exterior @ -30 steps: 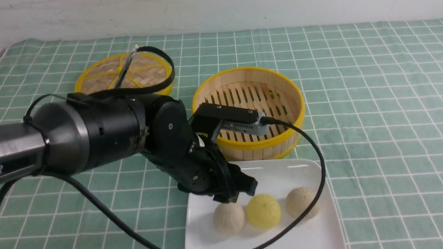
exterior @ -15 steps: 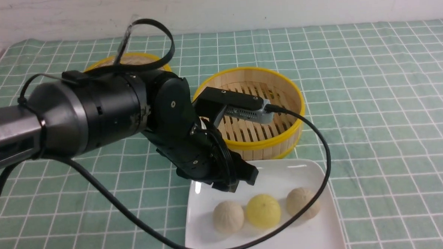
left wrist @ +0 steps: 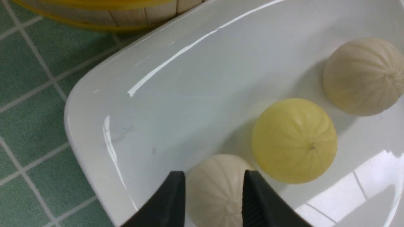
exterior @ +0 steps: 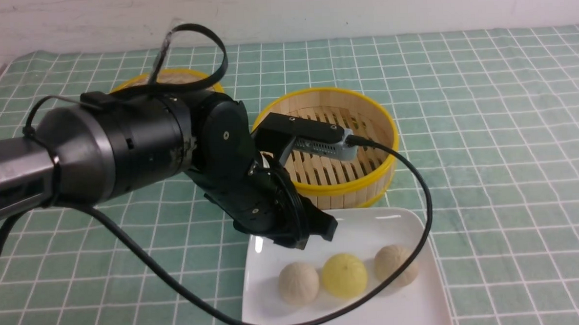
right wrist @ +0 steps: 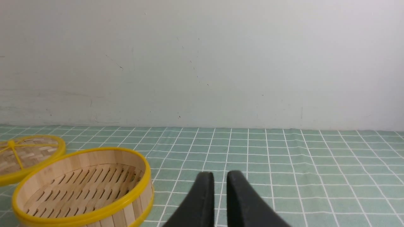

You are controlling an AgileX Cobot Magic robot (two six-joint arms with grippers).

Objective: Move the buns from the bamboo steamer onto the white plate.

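Observation:
Two cream buns lie on the white plate (exterior: 370,227): one at its left (exterior: 298,283), one at its right (exterior: 395,265), with a yellow bun (exterior: 345,275) between them. My left gripper (exterior: 312,237) hangs open just above and behind the left bun, not touching it. In the left wrist view its fingertips (left wrist: 213,176) frame that bun (left wrist: 217,195) from above; the other cream bun (left wrist: 363,75) and the plate (left wrist: 173,104) also show. The bamboo steamer (exterior: 365,105) stands empty behind the plate. My right gripper (right wrist: 221,176) is slightly open, held level outside the front view.
The flat woven lid (exterior: 168,77) lies at the back left, mostly hidden by my left arm; it also shows in the right wrist view (right wrist: 25,154). The left arm's black cable (exterior: 419,235) loops over the plate's right side. A green checked cloth (exterior: 505,172) covers the table.
My left gripper has risen a little above the left cream bun and closed partway, with the bun still on the plate. In the last half second it has hardly moved.

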